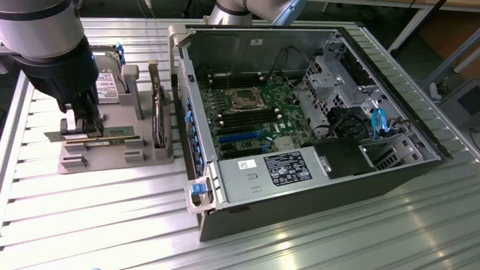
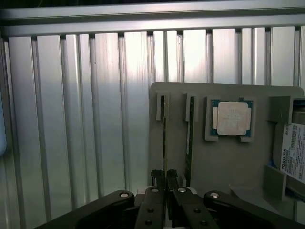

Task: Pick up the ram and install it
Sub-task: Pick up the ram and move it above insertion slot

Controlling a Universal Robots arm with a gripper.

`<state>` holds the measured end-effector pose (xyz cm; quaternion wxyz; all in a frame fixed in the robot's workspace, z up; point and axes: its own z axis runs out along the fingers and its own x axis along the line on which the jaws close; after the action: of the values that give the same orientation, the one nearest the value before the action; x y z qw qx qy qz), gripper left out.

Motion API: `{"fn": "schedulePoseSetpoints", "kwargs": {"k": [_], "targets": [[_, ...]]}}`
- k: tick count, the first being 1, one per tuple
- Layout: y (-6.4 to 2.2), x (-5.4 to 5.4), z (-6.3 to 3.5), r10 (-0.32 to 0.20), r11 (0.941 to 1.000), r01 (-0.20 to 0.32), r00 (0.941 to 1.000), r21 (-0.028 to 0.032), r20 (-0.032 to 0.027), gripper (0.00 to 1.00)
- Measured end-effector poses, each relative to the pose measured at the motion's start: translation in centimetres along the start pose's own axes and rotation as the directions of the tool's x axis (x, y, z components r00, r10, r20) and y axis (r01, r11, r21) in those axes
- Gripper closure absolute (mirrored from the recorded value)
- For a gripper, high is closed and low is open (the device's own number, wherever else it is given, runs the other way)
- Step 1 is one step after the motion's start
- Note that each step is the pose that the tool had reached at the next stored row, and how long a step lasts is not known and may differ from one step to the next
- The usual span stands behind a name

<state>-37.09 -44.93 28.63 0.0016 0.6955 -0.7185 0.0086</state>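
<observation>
The fingers [image 2: 172, 179] are clamped on the ram [image 2: 164, 138], which is held on edge, lifted out of its slot, above the grey holder [image 1: 112, 160] along its edge farthest from the open computer case [image 1: 300, 185]. The holder lies on the bench [image 1: 90, 219] beside that case.

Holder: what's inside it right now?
In the holder: a ram stick, not the one pinched by the gripper, a card on edge, the processor and a hard drive. The gripper hides the ram's near end.

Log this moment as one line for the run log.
step: pick up ram | gripper: fingers shut on ram | ram: lifted out of its slot, above gray holder | computer case: open, beside holder
</observation>
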Motion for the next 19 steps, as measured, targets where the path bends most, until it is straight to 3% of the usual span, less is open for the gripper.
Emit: {"fn": "schedulePoseSetpoints", "kwargs": {"k": [19], "targets": [[-0.04,0.1,-4.08,0.000,1.0000,0.000,1.0000,-0.0001,-0.0001,0.88]]}}
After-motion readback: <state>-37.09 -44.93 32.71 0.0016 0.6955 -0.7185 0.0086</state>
